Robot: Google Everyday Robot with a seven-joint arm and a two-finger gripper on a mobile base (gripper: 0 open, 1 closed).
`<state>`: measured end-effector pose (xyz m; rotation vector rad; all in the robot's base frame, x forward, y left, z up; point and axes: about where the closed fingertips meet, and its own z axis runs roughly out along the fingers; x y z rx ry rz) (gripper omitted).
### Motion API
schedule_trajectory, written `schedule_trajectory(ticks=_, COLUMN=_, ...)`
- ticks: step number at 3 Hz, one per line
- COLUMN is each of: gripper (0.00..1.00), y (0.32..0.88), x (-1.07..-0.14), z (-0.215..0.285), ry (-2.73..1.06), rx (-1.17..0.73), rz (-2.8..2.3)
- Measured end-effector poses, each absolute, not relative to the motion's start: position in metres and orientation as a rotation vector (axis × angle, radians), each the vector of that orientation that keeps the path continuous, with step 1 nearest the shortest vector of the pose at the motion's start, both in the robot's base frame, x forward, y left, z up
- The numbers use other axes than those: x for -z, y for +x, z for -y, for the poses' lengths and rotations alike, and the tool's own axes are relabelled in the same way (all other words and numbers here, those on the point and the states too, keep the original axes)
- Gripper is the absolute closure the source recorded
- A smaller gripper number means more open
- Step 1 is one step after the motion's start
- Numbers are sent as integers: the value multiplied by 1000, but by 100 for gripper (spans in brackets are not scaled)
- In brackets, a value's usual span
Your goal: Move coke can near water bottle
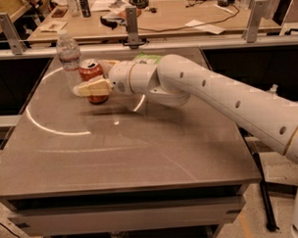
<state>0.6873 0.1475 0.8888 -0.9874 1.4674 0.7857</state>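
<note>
The red coke can [90,70] stands upright on the grey table [140,150] at its far left. The clear water bottle [68,55] with a white cap stands just left of the can and slightly behind it, almost touching. My gripper [90,80] reaches in from the right and is open at the coke can. Its near tan finger [95,87] lies across the can's lower front. The far finger is mostly hidden behind the can. The white arm [212,94] stretches across the right side of the table.
A green object [147,57] lies behind the arm's wrist, partly hidden. A metal rail with upright posts [132,23] runs along the table's far edge. Beyond it is a cluttered wooden bench [174,12].
</note>
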Motion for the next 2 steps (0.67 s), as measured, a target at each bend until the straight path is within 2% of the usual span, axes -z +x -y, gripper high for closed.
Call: schedule_trajectory(ticks=2, gripper=0, y=680, x=-889, z=-130, ry=-986, rx=-760, rz=-1482)
